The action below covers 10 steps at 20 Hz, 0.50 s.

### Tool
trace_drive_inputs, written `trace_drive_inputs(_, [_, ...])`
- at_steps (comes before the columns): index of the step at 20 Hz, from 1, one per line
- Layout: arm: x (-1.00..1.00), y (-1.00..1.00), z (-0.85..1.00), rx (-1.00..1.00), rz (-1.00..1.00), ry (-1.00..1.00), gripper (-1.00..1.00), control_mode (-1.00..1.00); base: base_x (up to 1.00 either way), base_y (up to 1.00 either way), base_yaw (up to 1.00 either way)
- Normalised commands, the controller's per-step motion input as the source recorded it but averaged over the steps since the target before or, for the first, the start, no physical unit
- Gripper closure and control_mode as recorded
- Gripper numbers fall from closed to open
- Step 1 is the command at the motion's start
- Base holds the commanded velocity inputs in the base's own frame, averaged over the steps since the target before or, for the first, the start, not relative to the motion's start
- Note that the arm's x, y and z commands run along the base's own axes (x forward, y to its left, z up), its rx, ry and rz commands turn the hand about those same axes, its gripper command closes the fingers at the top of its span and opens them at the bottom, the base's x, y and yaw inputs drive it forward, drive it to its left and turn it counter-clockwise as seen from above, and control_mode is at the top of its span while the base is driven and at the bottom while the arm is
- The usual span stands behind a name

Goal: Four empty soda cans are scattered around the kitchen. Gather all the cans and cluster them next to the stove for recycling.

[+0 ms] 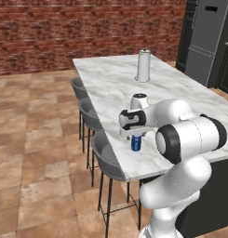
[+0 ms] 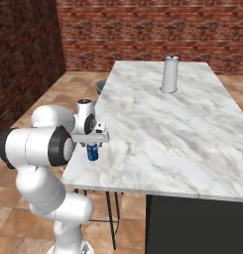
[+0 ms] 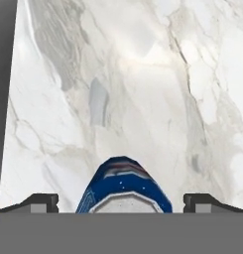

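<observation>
A blue soda can (image 1: 136,143) with a white band stands upright on the white marble island (image 1: 180,93), close to its near left edge. My gripper (image 1: 135,136) hangs right over the can (image 2: 92,152), pointing down, jaws open. In the hand view the can's silver top and blue shoulder (image 3: 124,186) sit between the two dark fingertips (image 3: 41,202), with a gap on each side. Nothing is held. The stove is out of view.
A tall white paper-towel roll (image 1: 143,66) stands far back on the island (image 2: 167,129). Grey bar stools (image 1: 103,155) line the island's left side over a tiled floor. Dark tall cabinets (image 1: 206,37) rise at the back right. Brick walls lie behind.
</observation>
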Motion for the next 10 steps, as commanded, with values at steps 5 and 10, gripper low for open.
trace_drive_inputs(5, [0.00, -0.01, -0.12, 0.00, 0.00, 0.00, -1.00, -1.00, 0.00, 0.00, 0.00])
trace_drive_inputs(10, [0.00, -0.03, -0.02, 0.00, 0.00, 0.00, -1.00, -1.00, 0.00, 0.00, 0.00])
